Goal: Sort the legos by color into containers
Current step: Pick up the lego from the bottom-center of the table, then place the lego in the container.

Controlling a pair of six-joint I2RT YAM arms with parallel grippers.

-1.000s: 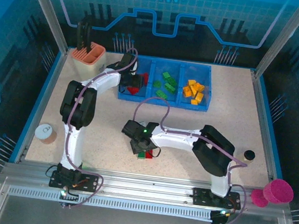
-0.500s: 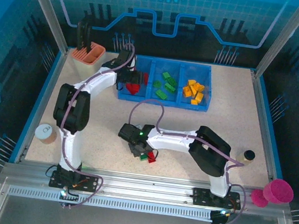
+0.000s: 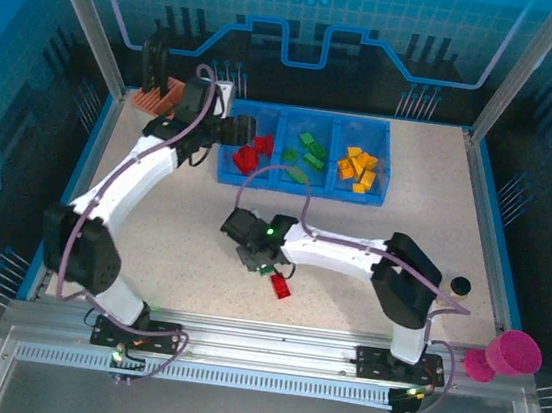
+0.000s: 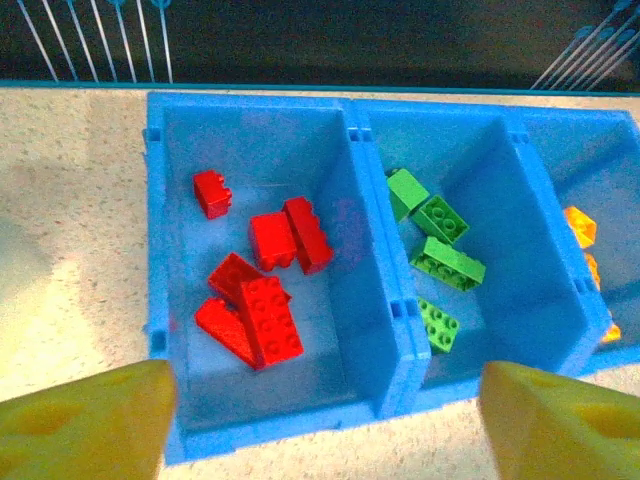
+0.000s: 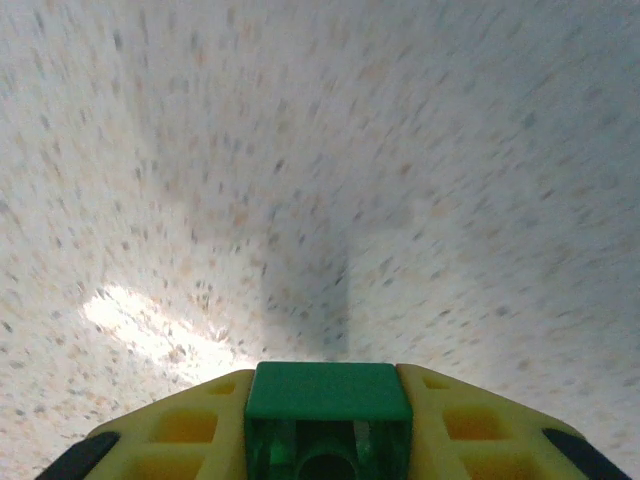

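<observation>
A shallow blue tray (image 3: 304, 186) at the back has three compartments: red legos (image 3: 248, 155) on the left, green legos (image 3: 310, 152) in the middle, orange-yellow legos (image 3: 358, 166) on the right. My left gripper (image 3: 227, 128) hovers open at the tray's left end; its wrist view looks down on the red bricks (image 4: 265, 290), green bricks (image 4: 440, 250) and the tray wall (image 4: 375, 290), with nothing between its fingers (image 4: 90, 425). At mid-table, my right gripper (image 3: 259, 260) is shut on a green lego (image 5: 328, 415). One red lego (image 3: 280, 287) lies on the table just beside it.
A cream holder with an orange top (image 3: 158, 101) stands at the back left, behind the left arm. A small black cap (image 3: 461, 286) sits near the table's right edge. A pink cup (image 3: 512, 352) rests off the table at the front right.
The left gripper rose from the red compartment and its elbow swung out to the left. The right gripper rose with the green lego, leaving the red one on the table.
</observation>
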